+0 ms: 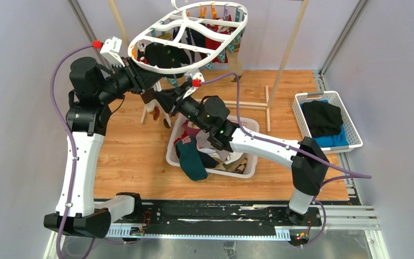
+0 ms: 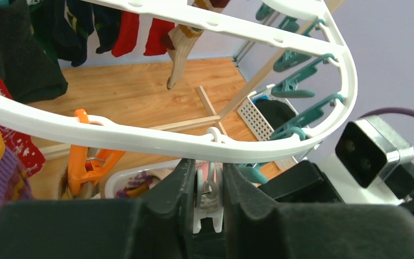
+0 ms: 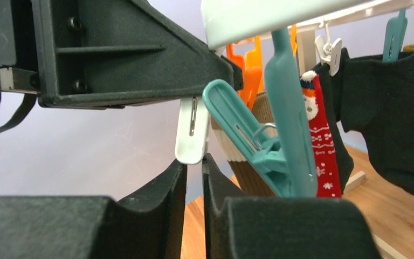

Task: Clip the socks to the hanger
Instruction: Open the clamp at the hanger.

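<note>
The white oval hanger point(image 1: 194, 27) hangs at the back, and its rim point(image 2: 140, 135) crosses the left wrist view. My left gripper point(image 1: 140, 73) point(image 2: 210, 172) reaches up under the near rim, shut on a white clothespin point(image 2: 210, 197). The pin's lower tip point(image 3: 192, 132) hangs just above my right gripper point(image 3: 195, 162) point(image 1: 167, 102). That gripper points upward, its jaws a narrow gap apart with nothing between them. Several socks hang clipped, among them a black one point(image 3: 388, 135), a red patterned one point(image 3: 321, 145) and a beige-brown one point(image 3: 248, 162). More socks, a teal one point(image 1: 194, 156) on top, fill the white basket point(image 1: 250, 127).
A teal clothespin point(image 3: 259, 145) hangs right beside my right fingers, and an orange one point(image 2: 86, 162) hangs left of my left gripper. A second white basket point(image 1: 302, 116) with black and blue clothes stands at the right. The wooden pole frame point(image 1: 288, 48) rises behind.
</note>
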Controlling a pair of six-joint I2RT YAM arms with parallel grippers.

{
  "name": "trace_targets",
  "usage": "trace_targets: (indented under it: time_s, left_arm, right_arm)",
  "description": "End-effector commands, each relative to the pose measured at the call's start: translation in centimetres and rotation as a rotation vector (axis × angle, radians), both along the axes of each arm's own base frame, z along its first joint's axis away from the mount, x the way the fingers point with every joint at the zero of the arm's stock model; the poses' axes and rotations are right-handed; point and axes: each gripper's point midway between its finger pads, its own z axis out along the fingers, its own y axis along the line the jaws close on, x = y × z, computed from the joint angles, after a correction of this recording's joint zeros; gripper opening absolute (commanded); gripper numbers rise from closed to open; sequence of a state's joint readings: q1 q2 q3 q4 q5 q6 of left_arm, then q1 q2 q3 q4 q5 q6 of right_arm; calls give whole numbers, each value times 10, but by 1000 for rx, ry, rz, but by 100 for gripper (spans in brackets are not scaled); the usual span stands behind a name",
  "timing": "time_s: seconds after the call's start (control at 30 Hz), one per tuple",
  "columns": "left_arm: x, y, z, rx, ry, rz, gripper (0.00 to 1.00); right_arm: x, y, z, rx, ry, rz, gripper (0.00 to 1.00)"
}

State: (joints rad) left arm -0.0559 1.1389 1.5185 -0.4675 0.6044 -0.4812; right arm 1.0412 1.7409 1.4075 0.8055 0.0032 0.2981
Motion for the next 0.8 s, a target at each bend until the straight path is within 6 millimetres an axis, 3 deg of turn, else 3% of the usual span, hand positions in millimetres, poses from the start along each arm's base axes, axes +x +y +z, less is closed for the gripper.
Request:
trace_targets:
  time_s: [0.0, 0.1, 0.23, 0.37, 0.5, 0.67, 0.77]
  left_arm:
    - [1, 7, 3, 19, -9, 54, 16]
    - [0, 8, 6, 7, -8, 64, 9]
    - [-3, 7, 12, -6, -14, 63, 9]
    - [-6, 7, 13, -6, -14, 63, 9]
    - [-7, 7, 11, -5, -3, 62, 8]
    - [-9, 8, 10, -3, 3, 62, 8]
    - [-10, 7, 10, -1, 4, 58, 8]
  right_arm:
    - [-8, 2, 14, 12, -17, -10, 16]
    - [-5, -9, 13, 19, -2, -46, 44]
    - [-5, -32, 4, 10, 22, -96, 71]
    - [-4, -65, -21, -64, 83, -173, 75]
    - [-3, -101, -76, -293, 180, -270, 77]
    - [-17, -138, -150, -624, 255, -298, 74]
    - [-33, -156, -173, -691, 304, -273, 73]
